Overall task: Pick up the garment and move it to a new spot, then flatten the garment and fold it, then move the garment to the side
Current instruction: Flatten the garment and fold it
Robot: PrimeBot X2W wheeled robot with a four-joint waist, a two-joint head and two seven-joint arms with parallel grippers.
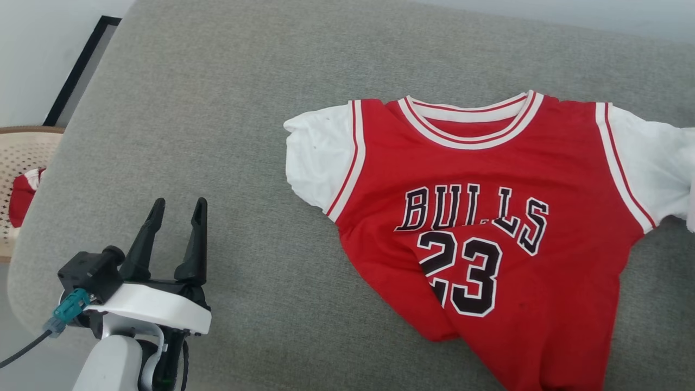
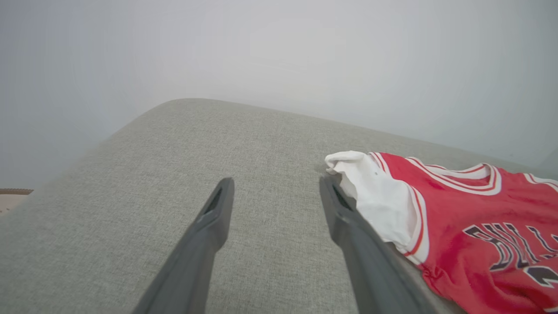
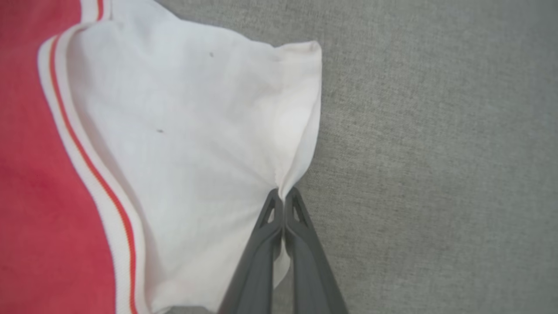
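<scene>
Lying front-up across the right half of the head view, the garment [image 1: 488, 217] is spread on a grey fabric cushion [image 1: 217, 136]. Its collar points toward the top of the frame, the black lettering and number show, and the lower part is creased and folded over. In the right wrist view, the right gripper [image 3: 284, 194] has its fingers pressed together on the edge of a white sleeve, pinching a fold of cloth. At the lower left of the head view, the left gripper [image 1: 179, 205] stands with fingers spread and empty, apart from the shirt's nearer sleeve. At the left edge, a woven basket [image 1: 21, 157] holds some red and white cloth [image 1: 21, 198].
</scene>
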